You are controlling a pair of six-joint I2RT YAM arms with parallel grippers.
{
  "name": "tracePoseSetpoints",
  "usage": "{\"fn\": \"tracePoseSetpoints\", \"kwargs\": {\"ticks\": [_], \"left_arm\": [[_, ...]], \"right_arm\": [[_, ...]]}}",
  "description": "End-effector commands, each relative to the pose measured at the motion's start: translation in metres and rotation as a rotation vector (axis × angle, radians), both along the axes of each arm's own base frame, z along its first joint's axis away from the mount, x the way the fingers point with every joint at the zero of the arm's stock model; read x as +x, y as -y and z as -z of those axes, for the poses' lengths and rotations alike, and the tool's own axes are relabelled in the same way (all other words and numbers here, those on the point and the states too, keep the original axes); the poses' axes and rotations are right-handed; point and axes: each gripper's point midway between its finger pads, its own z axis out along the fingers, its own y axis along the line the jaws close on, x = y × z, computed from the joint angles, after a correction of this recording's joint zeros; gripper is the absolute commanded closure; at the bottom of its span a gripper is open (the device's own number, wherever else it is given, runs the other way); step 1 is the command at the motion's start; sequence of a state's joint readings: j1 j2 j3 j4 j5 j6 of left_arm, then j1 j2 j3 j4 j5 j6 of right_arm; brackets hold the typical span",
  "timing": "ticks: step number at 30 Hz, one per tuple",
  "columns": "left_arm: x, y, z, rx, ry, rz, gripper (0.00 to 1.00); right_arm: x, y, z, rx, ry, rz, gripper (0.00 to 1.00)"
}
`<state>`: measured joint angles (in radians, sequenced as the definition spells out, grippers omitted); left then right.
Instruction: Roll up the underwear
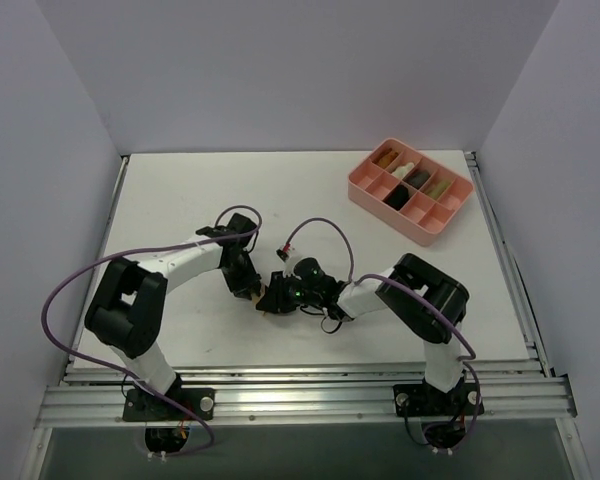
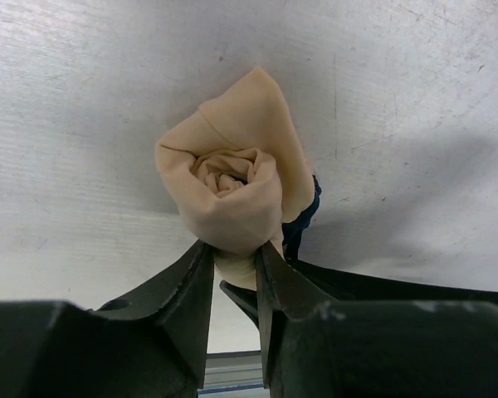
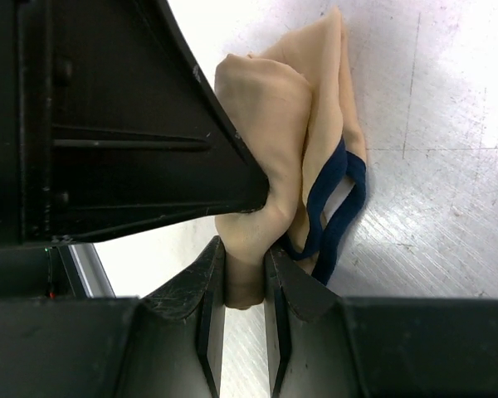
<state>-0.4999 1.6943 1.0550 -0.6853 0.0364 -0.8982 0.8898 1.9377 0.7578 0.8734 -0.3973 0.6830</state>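
Observation:
The underwear [image 2: 228, 186] is a tan cloth wound into a small roll with dark trim showing at one side. It sits on the white table between both grippers, mostly hidden by them in the top view [image 1: 263, 297]. My left gripper [image 2: 234, 261] is shut on the roll's near end. My right gripper [image 3: 244, 274] is shut on the same cloth [image 3: 266, 166], with dark trim loops [image 3: 332, 207] hanging beside its right finger. In the top view the two grippers meet, left [image 1: 252, 290] and right [image 1: 277, 298].
A pink divided tray [image 1: 358, 190] with dark and cream rolled cloths stands at the back right of the table [image 1: 230, 190]. The table's front rail runs just behind the arm bases. Purple cables loop over both arms.

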Motion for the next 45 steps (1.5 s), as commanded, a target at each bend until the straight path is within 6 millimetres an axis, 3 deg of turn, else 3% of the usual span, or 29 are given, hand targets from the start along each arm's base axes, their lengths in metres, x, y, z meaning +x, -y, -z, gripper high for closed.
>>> {"fn": "tracePoseSetpoints", "kwargs": {"ticks": [1,6,12,21,29,38,45], "left_arm": [[0.0,-0.018,0.025,0.109,-0.054,-0.01,0.69],[-0.002,-0.017,0.031,0.104,-0.066,-0.004,0.73],[-0.003,-0.016,0.036,0.12,-0.108,0.02,0.75],[0.001,-0.013,0.037,0.138,-0.148,0.056,0.75],[0.006,-0.01,0.037,0.144,-0.158,0.07,0.75],[0.012,-0.005,0.037,0.143,-0.164,0.067,0.76],[0.006,-0.001,0.042,0.115,-0.196,0.053,0.76]], "right_arm": [[-0.068,0.091,0.094,-0.456,-0.271,-0.027,0.91],[-0.059,0.092,0.08,-0.492,-0.237,-0.025,0.78],[-0.029,0.08,0.034,-0.47,-0.118,0.004,0.58],[0.007,0.076,0.007,-0.469,-0.01,0.001,0.46],[0.027,0.057,-0.008,-0.377,0.049,-0.048,0.42],[0.029,0.031,-0.03,-0.251,0.098,-0.133,0.39],[0.036,0.022,-0.027,-0.237,0.097,-0.125,0.37]]}}
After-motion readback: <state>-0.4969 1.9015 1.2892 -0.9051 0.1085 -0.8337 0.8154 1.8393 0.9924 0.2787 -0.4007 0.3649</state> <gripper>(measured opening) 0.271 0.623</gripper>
